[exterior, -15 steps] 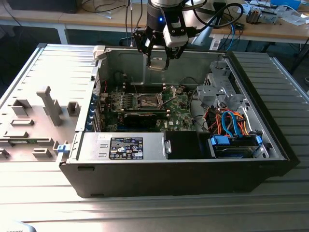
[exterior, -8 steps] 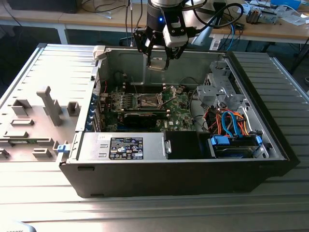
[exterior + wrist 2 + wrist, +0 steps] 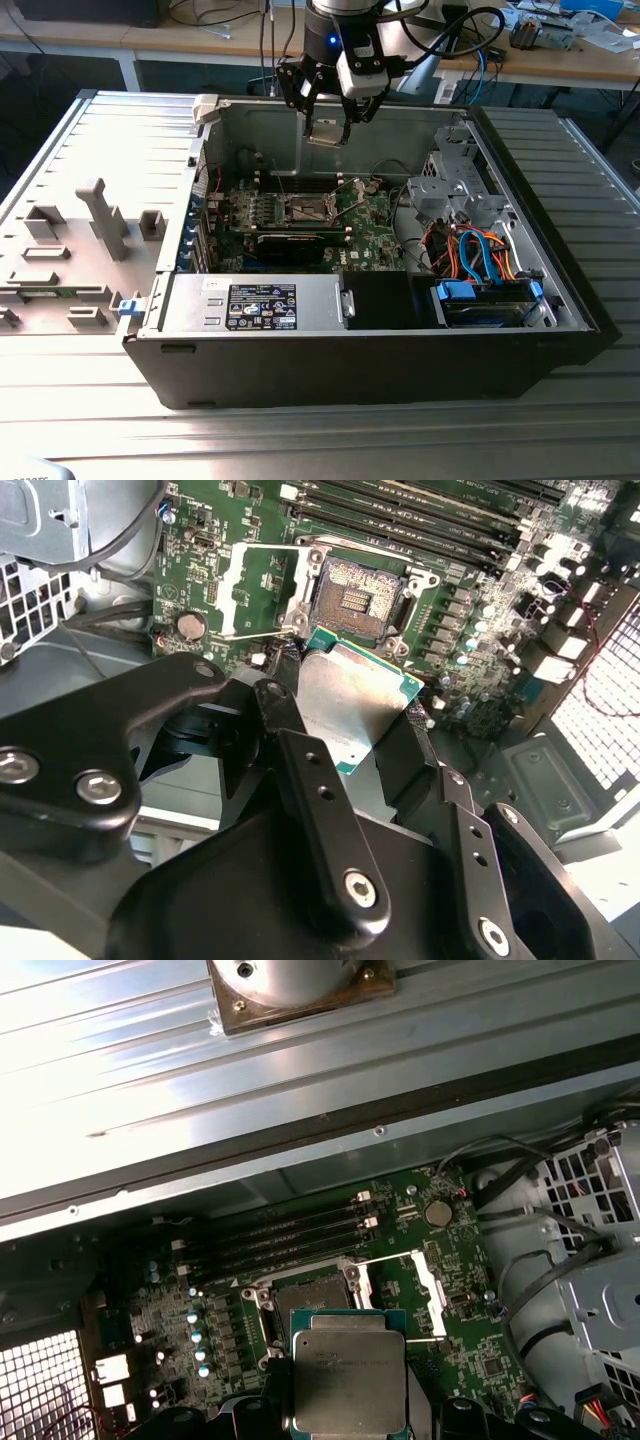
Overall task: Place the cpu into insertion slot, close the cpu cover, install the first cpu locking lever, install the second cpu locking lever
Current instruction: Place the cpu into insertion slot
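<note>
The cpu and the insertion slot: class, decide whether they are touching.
Apart. The exterior view shows the tool holding the cpu high above the motherboard, with a clear gap down to the insertion slot.

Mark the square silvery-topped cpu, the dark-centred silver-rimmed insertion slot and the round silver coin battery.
square silvery-topped cpu [image 3: 345,702]: second wrist view, metal top's centre.
dark-centred insertion slot [image 3: 356,599]: second wrist view, its dark contact field.
round silver coin battery [image 3: 438,1213]: first wrist view, its flat face.

Exterior view looking down into open case [image 3: 350,370], both wrist views close above insertion slot [image 3: 355,595] [image 3: 310,1295]
</note>
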Tool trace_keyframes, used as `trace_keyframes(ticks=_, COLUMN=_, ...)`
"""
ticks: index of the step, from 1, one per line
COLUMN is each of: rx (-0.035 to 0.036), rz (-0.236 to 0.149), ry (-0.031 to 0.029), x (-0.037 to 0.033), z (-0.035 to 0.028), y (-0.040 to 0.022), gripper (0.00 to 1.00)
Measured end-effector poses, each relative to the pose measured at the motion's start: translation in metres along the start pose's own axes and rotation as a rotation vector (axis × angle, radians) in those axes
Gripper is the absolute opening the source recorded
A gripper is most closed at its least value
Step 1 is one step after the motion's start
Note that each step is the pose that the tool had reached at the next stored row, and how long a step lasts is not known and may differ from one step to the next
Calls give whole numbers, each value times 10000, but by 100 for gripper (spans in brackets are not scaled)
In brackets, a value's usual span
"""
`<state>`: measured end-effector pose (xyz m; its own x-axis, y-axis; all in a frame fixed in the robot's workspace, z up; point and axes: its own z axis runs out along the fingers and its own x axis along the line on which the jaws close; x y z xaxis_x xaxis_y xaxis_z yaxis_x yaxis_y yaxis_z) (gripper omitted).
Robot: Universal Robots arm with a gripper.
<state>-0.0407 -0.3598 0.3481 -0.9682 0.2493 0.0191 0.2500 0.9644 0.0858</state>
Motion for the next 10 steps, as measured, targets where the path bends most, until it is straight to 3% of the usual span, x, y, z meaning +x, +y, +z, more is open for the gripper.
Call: trace_keyframes(ticks=10, rx=-2, rz=115, ry=-10, x=0, z=0, y=0, gripper=54)
